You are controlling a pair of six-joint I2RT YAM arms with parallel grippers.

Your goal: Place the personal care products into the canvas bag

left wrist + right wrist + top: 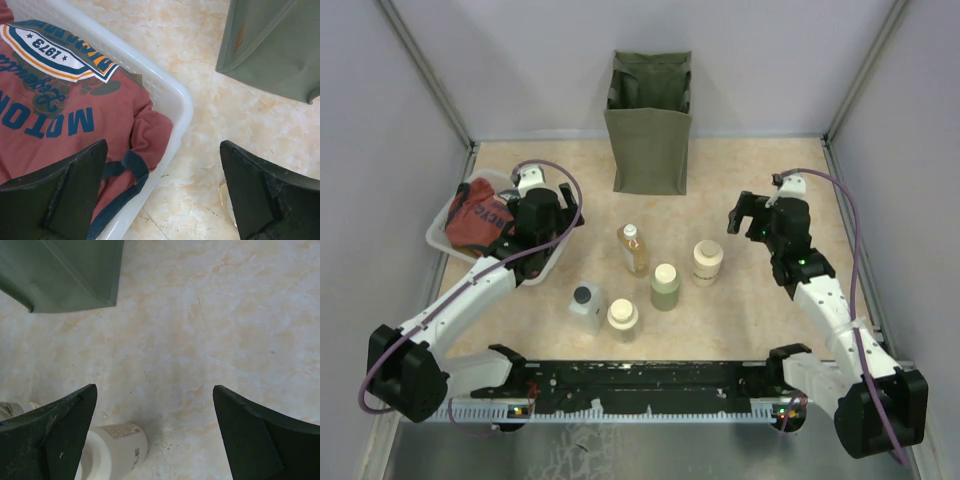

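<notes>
The olive-green canvas bag (648, 125) stands upright at the back middle; it also shows in the left wrist view (275, 45) and the right wrist view (65, 270). Five products stand in front of it: an amber bottle (633, 250), a green bottle with cream cap (665, 286), a cream jar (707, 262), a grey bottle with black cap (586, 303) and a pale jar with wide cream lid (622, 319). My left gripper (568, 208) is open and empty (162, 150) over the tray's right edge. My right gripper (744, 215) is open and empty (154, 390), right of and behind the cream jar (112, 450).
A clear plastic tray (442, 225) at the left holds a red-and-black T-shirt (480, 212); its rim (175, 95) and the shirt (60, 100) fill the left wrist view. Grey walls close in the table on three sides.
</notes>
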